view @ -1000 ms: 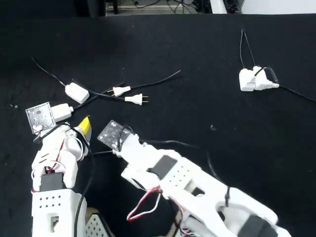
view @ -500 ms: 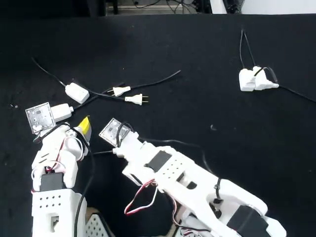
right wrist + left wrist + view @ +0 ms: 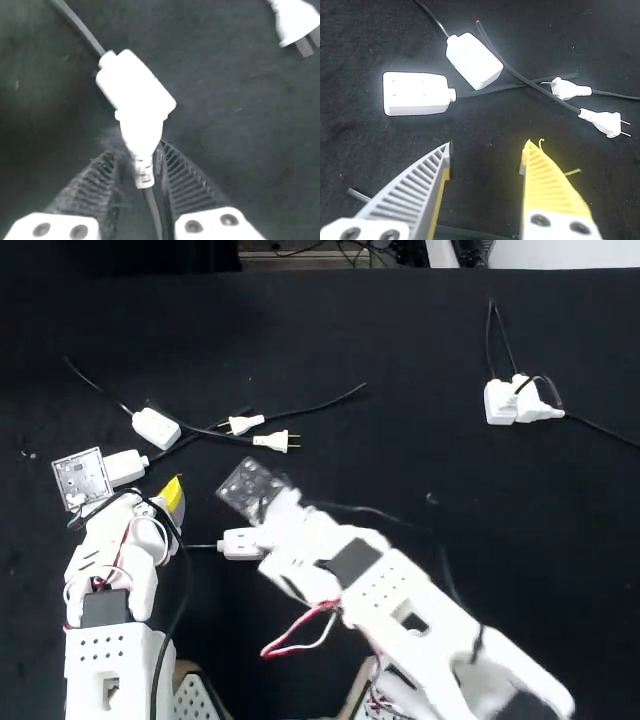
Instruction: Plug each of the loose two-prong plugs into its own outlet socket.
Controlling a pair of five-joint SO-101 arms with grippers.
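Two-prong plug (image 3: pixel 141 134), apparently seated in a white outlet socket (image 3: pixel 134 95), is straddled by the right hand (image 3: pixel 138 151), which has been swung nearer the loose plugs (image 3: pixel 272 441); whether it is clenched cannot be told, and two pairings are judged left

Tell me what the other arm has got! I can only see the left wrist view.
Observer: The right gripper is around a plug that looks joined to a socket.
Operator: Is any other plug done already?
Observer: Yes. In the high view, off to the right, a far plug looks pushed into a far socket.
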